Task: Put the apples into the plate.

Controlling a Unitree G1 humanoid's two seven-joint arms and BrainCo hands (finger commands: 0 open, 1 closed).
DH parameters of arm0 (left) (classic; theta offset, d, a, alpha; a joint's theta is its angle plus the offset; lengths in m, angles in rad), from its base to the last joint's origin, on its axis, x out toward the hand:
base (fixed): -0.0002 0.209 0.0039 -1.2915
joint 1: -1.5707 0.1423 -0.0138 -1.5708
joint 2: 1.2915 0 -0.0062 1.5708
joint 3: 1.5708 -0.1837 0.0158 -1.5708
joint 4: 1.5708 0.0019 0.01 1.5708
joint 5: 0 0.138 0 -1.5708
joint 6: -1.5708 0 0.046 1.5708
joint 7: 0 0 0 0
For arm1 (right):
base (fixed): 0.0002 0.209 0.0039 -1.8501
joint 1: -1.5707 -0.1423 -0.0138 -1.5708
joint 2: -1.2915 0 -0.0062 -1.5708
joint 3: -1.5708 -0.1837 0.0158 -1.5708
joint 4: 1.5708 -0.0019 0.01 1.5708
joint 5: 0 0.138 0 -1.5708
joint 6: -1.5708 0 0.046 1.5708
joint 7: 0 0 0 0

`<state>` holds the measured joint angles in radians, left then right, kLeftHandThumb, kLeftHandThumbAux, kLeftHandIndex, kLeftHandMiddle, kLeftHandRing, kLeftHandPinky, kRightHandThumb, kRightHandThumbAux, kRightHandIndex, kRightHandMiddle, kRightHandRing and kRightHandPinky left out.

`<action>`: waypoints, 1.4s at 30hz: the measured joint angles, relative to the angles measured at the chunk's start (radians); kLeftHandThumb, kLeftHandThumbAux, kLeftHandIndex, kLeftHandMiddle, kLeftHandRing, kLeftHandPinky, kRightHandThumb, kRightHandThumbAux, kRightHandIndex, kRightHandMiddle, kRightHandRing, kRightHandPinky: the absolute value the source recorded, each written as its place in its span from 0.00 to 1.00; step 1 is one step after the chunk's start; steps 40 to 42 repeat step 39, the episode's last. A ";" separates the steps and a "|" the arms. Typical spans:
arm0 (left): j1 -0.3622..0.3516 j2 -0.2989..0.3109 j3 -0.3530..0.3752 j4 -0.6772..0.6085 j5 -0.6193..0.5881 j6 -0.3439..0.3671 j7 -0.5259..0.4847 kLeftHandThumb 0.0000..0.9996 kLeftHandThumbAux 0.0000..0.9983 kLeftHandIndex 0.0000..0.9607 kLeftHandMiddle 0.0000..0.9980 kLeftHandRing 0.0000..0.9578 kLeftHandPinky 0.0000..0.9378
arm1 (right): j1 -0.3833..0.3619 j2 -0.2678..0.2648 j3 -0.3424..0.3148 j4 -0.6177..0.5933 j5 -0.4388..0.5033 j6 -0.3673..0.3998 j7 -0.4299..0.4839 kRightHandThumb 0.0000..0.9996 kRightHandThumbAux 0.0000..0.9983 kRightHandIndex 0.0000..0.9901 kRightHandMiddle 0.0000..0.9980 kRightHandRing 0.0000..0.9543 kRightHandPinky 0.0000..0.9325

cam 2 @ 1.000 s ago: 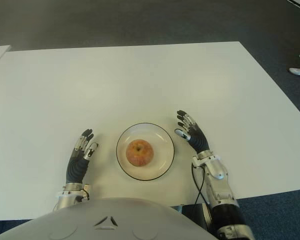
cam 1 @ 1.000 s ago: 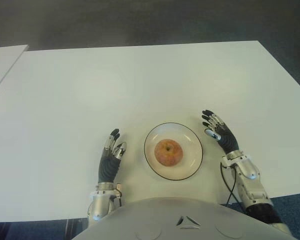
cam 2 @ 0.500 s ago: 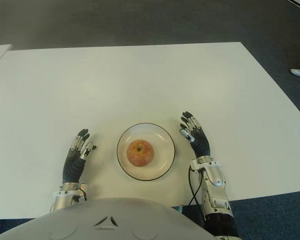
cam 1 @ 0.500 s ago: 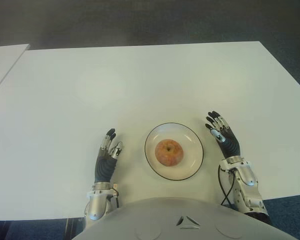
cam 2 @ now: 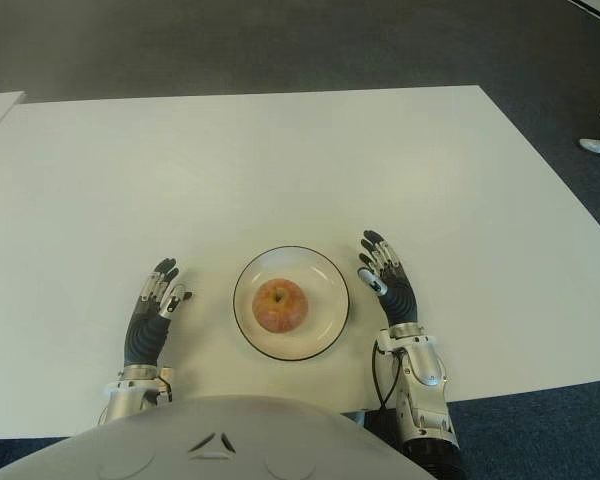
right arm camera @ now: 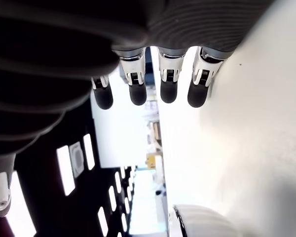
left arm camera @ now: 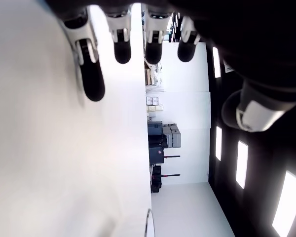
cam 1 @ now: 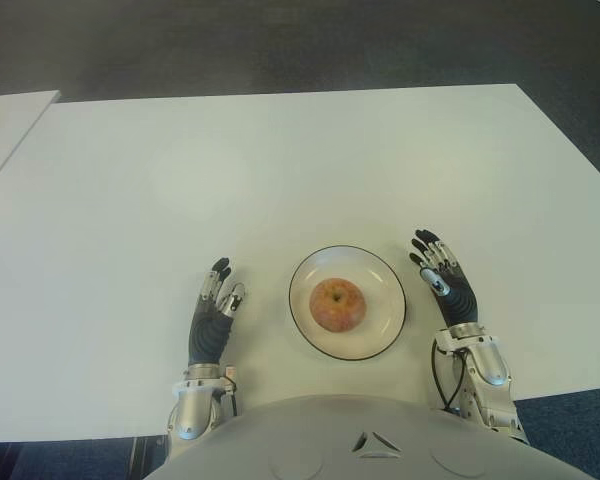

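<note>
Nearest the robot's torso, the left hand [cam 1: 212,318] shows on the white table [cam 1: 280,160] to the left of the plate [cam 1: 380,328], fingers [left arm camera: 92,74] extended and relaxed, nothing between them; its own wrist view shows only bare tabletop under the fingertips. Right hand [cam 1: 446,282] shows just beside the plate's right rim, palm turned toward the plate, fingers straight and slightly spread, holding nothing; the right wrist view confirms four straight fingertips [right arm camera: 167,91] with empty space beneath and a sliver of the plate edge farther off. Between the two hands sits the round white plate with a dark rim. One apple [cam 1: 338,304], red-orange with a yellowish patch, stem side up, rests at the plate's centre, touched by neither hand. Beyond the plate the table runs bare to its far edge, with dark carpet floor [cam 1: 280,45] behind. A second pale table corner [cam 1: 5,120] shows at far left.
</note>
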<state>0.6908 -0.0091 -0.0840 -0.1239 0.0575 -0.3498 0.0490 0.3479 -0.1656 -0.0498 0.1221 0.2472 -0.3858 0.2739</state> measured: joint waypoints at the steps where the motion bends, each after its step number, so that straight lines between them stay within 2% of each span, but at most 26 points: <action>1: 0.000 0.000 0.001 -0.001 0.000 0.001 0.000 0.05 0.46 0.02 0.05 0.05 0.09 | 0.001 0.002 0.000 0.003 -0.004 -0.005 0.000 0.19 0.54 0.08 0.07 0.03 0.06; 16: 0.001 0.002 0.002 -0.016 0.002 0.022 0.000 0.03 0.46 0.02 0.06 0.07 0.09 | 0.001 0.022 -0.007 0.029 -0.014 -0.044 0.016 0.21 0.57 0.07 0.09 0.06 0.08; 26: 0.003 0.003 0.002 -0.017 0.001 0.021 0.000 0.03 0.47 0.03 0.06 0.07 0.09 | 0.001 0.026 -0.011 0.038 -0.015 -0.065 0.028 0.22 0.57 0.07 0.10 0.06 0.07; 42: 0.005 0.002 0.001 -0.019 0.002 0.021 0.000 0.03 0.46 0.02 0.07 0.08 0.10 | 0.001 0.027 -0.015 0.039 -0.013 -0.067 0.043 0.22 0.59 0.07 0.11 0.08 0.08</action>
